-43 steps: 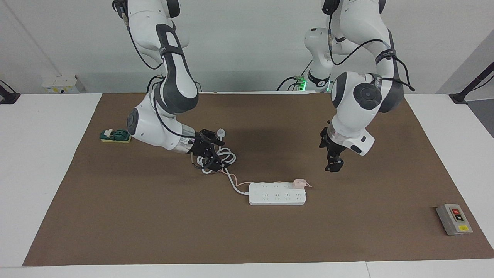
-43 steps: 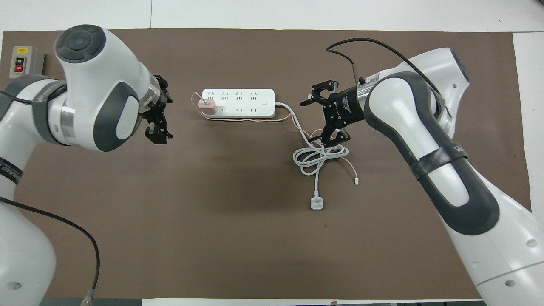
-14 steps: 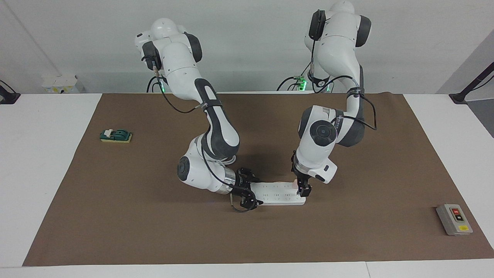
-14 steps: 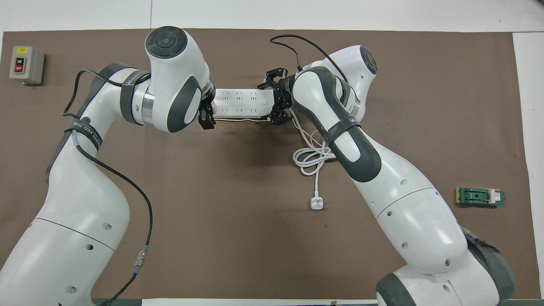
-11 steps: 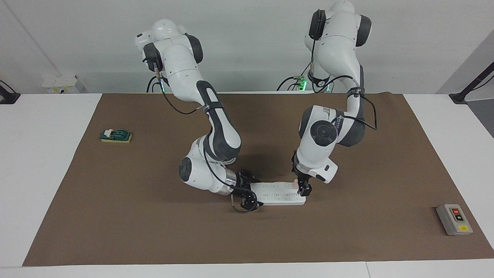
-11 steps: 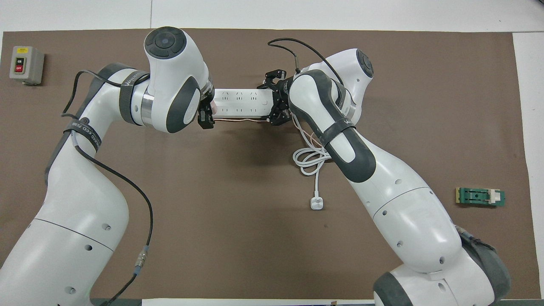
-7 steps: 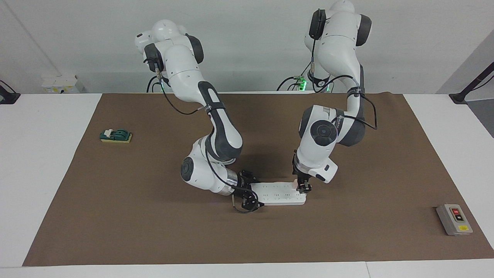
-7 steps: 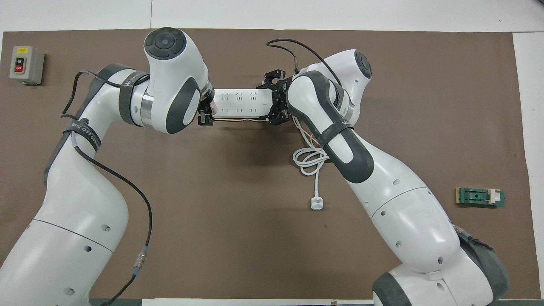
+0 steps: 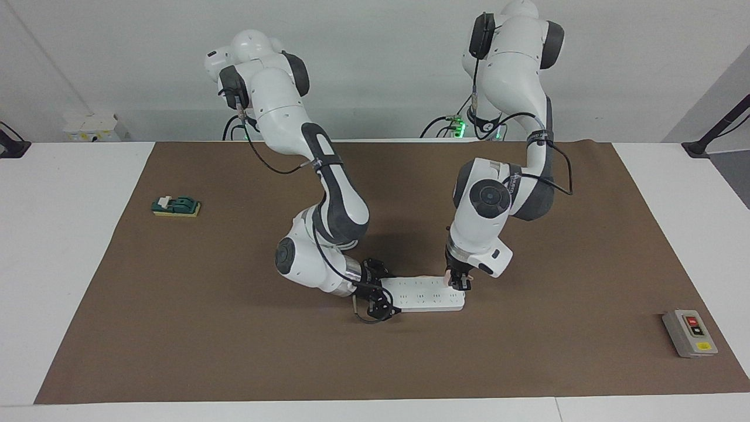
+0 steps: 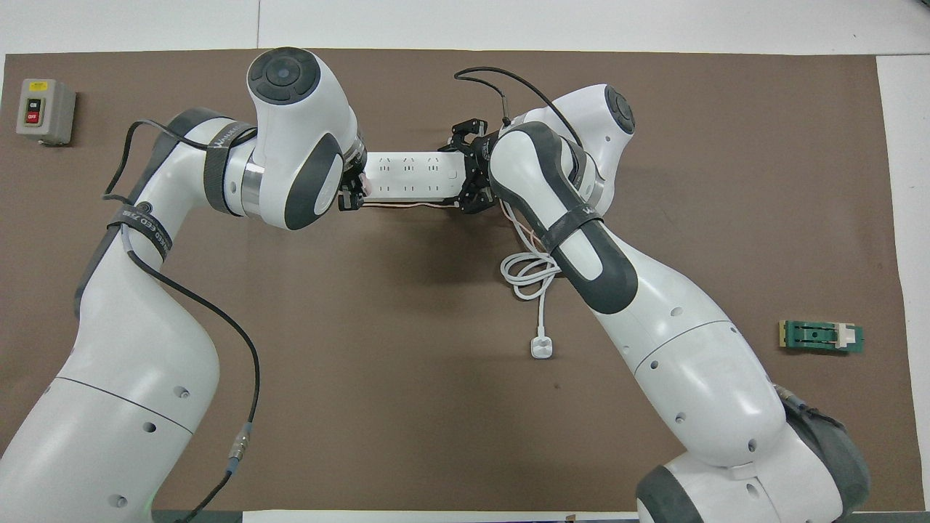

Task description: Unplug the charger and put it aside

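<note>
Overhead view shows the white power strip (image 10: 414,178) on the brown mat (image 10: 407,407), with the pink charger (image 9: 448,279) plugged in at its end toward the left arm; the left gripper (image 9: 459,283) is down on that end with its fingers pressed in around the charger, which is mostly hidden by them; the charger's thin pink cable (image 10: 407,205) runs along the strip's edge nearer the robots; the right gripper (image 9: 378,293) is spread wide and straddles the strip's other end, low at the mat; a coiled white cord (image 10: 529,274) with its plug (image 10: 540,349) lies nearer the robots than the strip; a grey switch box (image 10: 45,111) sits near the mat's corner at the left arm's end; a green block (image 10: 821,337) lies toward the right arm's end.
</note>
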`<state>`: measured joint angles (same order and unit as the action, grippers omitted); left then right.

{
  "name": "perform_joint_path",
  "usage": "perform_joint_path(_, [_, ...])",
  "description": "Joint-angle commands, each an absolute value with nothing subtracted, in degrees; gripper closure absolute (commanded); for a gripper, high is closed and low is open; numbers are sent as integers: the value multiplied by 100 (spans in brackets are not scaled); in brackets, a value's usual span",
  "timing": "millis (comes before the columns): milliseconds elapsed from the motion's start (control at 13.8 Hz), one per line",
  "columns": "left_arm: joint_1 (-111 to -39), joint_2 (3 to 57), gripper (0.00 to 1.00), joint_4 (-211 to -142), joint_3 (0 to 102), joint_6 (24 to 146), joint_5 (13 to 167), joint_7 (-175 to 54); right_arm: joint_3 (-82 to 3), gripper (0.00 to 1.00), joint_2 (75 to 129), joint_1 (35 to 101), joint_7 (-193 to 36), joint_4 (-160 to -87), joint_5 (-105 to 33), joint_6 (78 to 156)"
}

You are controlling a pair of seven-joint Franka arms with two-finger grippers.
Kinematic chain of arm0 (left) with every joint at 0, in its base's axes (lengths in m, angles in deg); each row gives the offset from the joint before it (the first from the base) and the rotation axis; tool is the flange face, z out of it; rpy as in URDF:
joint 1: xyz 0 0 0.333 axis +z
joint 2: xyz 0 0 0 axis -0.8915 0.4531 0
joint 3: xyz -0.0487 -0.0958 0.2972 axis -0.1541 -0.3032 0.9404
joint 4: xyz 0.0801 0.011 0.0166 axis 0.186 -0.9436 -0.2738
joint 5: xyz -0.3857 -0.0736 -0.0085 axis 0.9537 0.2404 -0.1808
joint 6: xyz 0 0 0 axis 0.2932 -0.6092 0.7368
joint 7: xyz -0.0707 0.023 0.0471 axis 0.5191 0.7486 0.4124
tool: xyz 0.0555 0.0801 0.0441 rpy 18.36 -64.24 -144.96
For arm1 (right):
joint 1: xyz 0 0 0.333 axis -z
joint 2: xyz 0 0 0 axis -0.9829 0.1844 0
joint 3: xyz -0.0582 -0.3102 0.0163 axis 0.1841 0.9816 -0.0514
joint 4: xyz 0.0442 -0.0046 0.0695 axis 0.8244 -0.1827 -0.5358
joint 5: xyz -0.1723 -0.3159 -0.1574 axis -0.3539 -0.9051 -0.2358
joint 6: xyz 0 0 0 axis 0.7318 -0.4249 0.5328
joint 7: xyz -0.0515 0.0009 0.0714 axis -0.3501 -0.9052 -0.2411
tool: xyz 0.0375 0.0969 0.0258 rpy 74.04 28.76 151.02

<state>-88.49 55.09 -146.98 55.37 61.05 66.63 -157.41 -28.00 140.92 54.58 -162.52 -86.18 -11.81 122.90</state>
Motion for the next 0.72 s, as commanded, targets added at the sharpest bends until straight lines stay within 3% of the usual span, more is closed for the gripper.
perform_joint_path(0, [-8951,5267,100,-15064,5607,6204,6617,-15670,-2796,68,14198,5345,-16061,-8545,-1274,12487])
perform_joint_path(651, [-8908,5127,100,-14572,5589,5053,6459,-15432,-2796,68,14198,5345,-16061,-8545,-1248,12487])
